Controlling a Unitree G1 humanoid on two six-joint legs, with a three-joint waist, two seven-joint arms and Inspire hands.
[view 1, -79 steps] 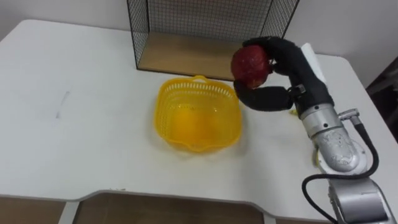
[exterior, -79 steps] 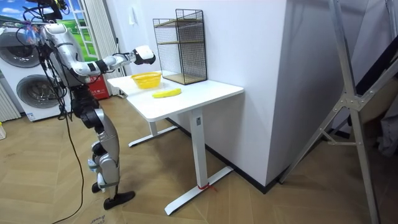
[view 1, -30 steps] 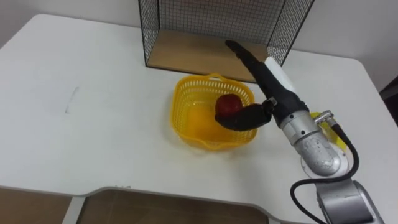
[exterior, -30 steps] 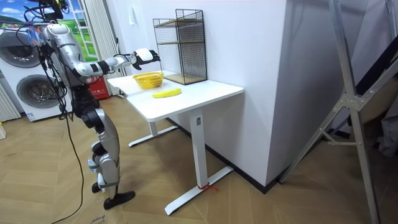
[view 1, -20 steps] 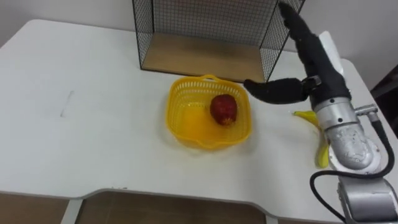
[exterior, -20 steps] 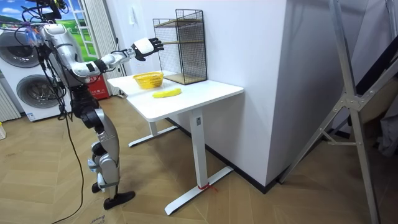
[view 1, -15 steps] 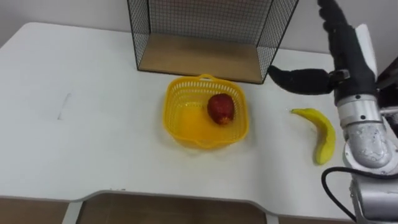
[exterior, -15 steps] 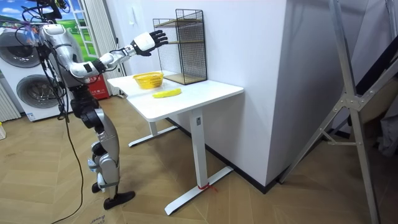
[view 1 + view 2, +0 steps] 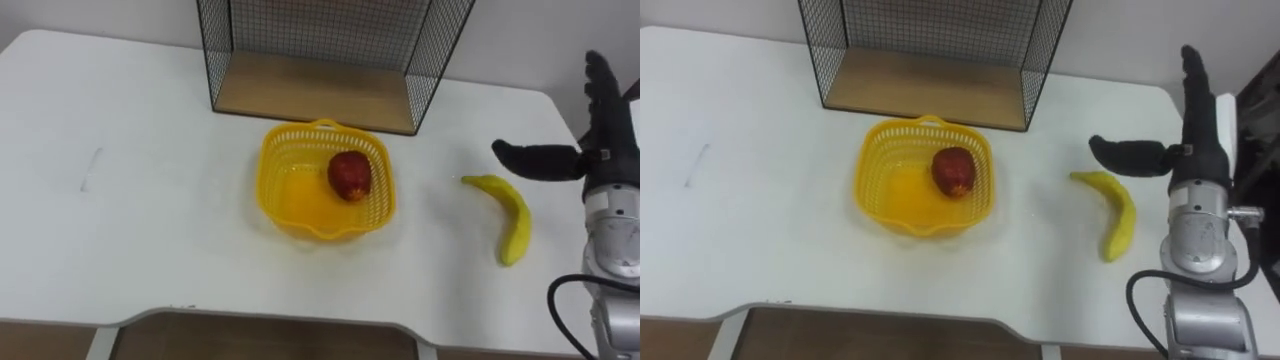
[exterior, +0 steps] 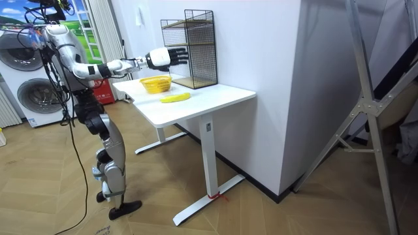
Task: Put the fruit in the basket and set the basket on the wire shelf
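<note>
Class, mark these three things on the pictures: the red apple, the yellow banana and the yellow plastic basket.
Red apple point(image 9: 350, 175): left eye view, middle of its skin.
Yellow banana point(image 9: 518, 216): left eye view, middle of its curved body.
Yellow plastic basket point(image 9: 268, 172): left eye view, its left wall.

Red fruit point(image 9: 954, 171) in yellow basket point(image 9: 904, 196); banana point(image 9: 1118, 216) apart, rightward.
</note>
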